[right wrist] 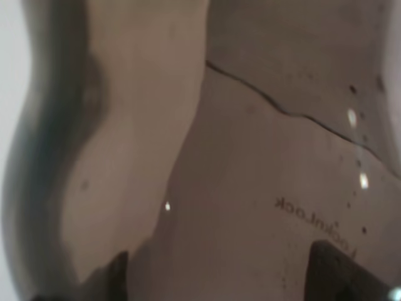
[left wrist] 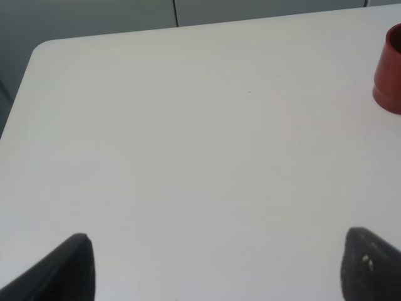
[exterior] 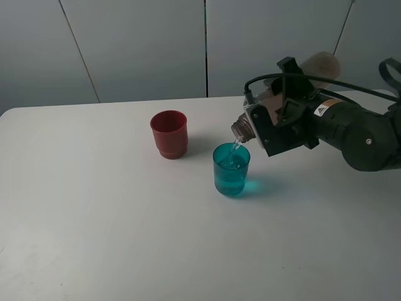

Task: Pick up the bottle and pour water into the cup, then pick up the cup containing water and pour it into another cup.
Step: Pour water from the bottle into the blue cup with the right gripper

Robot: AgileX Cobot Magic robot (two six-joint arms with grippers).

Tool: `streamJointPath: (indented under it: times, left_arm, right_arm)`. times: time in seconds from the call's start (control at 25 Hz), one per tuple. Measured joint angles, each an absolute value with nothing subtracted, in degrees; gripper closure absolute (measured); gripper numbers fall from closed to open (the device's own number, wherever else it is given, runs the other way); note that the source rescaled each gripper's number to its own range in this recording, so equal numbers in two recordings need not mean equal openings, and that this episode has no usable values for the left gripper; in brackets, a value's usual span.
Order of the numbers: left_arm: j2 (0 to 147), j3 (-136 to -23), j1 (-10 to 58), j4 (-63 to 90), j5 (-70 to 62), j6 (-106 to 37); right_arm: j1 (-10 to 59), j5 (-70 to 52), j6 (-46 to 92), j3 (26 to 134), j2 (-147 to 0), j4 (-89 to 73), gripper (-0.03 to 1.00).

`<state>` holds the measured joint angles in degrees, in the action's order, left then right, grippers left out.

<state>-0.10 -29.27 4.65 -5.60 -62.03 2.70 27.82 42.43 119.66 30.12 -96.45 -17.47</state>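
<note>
My right gripper [exterior: 280, 120] is shut on the smoky bottle [exterior: 240, 130], which lies tipped with its open neck over the teal cup [exterior: 231, 170]. A thin stream of water [exterior: 235, 146] runs from the neck into the cup, which holds water. The dark red cup [exterior: 169, 133] stands upright to the left of the teal one, apart from it. In the right wrist view the bottle [right wrist: 250, 157] fills the picture between the gripper's [right wrist: 225, 282] dark fingertips. My left gripper [left wrist: 219, 269] is open over bare table, with the red cup [left wrist: 390, 69] far off at the view's edge.
The white table [exterior: 100, 213] spreads wide to the left and in front of the cups. A grey panelled wall [exterior: 144, 44] rises behind its far edge. The right arm's black cable [exterior: 269, 78] arcs above the gripper.
</note>
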Motion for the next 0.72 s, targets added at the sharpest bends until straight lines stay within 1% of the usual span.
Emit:
streamJointPath:
  times: [0.72]
  left_arm:
    - [-0.1, -29.27, 4.65, -5.6, -62.03, 2.7]
  right_arm:
    - [26.98, 42.9, 119.66, 30.12, -96.45, -14.1, 0.97]
